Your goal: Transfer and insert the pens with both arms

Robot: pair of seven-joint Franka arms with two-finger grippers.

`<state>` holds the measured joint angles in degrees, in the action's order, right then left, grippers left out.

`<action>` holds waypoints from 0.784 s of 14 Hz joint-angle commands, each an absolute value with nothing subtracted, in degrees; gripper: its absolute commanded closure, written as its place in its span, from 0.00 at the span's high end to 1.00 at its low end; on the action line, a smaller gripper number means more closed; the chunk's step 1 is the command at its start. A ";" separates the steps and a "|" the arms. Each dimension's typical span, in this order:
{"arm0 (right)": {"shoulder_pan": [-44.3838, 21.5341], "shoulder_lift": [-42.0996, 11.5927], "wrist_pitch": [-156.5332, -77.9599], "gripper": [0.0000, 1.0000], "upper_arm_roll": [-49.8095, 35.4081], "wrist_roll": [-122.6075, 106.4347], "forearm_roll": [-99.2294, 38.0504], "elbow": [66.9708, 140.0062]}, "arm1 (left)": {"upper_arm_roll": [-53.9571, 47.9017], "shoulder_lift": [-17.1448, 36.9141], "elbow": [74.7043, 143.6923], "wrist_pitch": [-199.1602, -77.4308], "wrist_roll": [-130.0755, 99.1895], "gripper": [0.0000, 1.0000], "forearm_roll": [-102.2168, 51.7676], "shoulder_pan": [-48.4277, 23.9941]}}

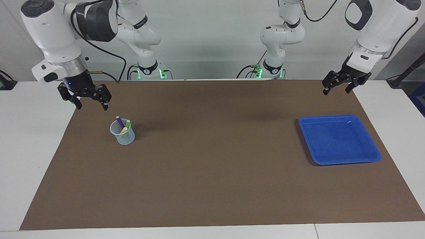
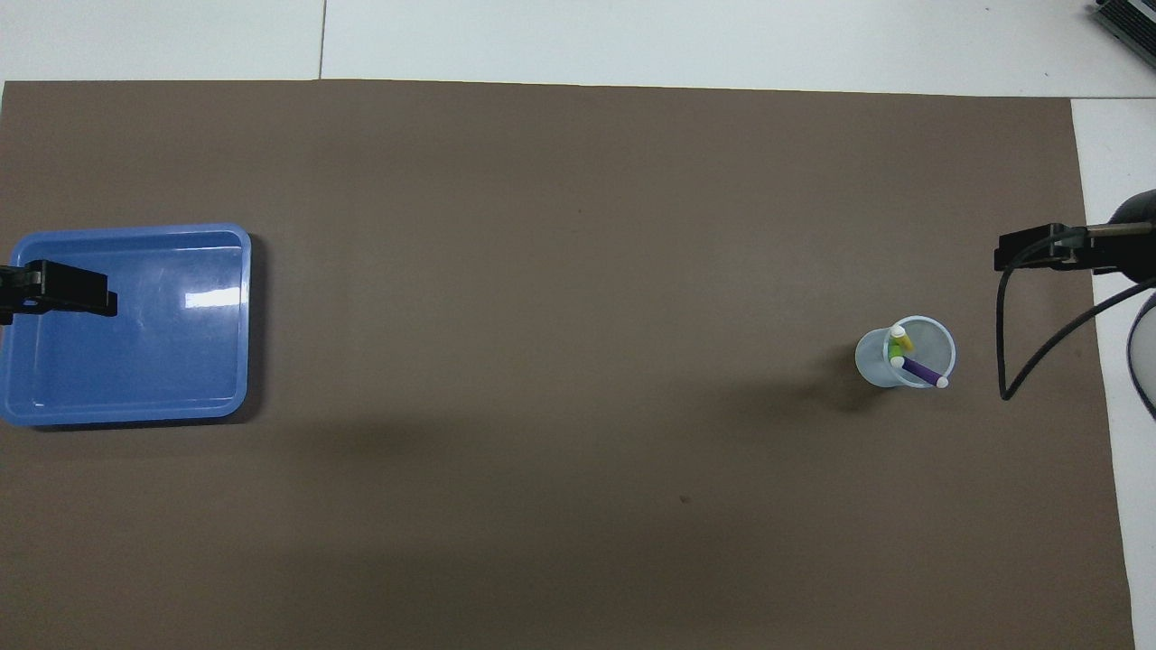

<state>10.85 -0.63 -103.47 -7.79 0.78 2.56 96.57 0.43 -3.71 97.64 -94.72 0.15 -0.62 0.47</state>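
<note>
Three pens stand tilted in a clear plastic cup [image 1: 122, 132] [image 2: 906, 353] on the brown mat: a purple pen [image 1: 119, 121] [image 2: 922, 370], a green pen [image 1: 127, 124] and a yellow pen [image 1: 123, 130]. My right gripper [image 1: 92, 107] hangs open in the air over the mat's edge beside the cup, toward the right arm's end of the table, holding nothing and clear of the cup. At the left arm's end my left gripper [image 1: 336, 92] hangs open and empty, high over the outer edge of a blue tray [image 1: 338, 139] [image 2: 163, 361].
The blue tray holds nothing. A brown mat [image 1: 212, 166] covers most of the white table. Two smaller white arms with green lights [image 1: 149, 71] stand at the robots' edge of the table. A black cable [image 2: 1002, 343] hangs from the right arm's wrist.
</note>
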 commanded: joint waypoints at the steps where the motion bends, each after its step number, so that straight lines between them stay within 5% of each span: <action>1: 11.25 -1.85 -102.22 1.00 -7.91 -0.35 1.41 94.48 | 0.97 -2.64 95.71 -93.69 0.88 1.00 -0.17 -0.26; 11: 10.55 -2.64 -101.87 1.00 -7.30 -0.62 2.11 91.67 | 1.05 -2.64 95.80 -93.69 0.88 1.00 -0.18 -0.35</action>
<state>10.62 -1.56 -103.45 -7.79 0.61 2.56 94.36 0.39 -3.70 97.64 -94.72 0.16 -0.62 0.38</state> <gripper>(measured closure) 0.000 0.000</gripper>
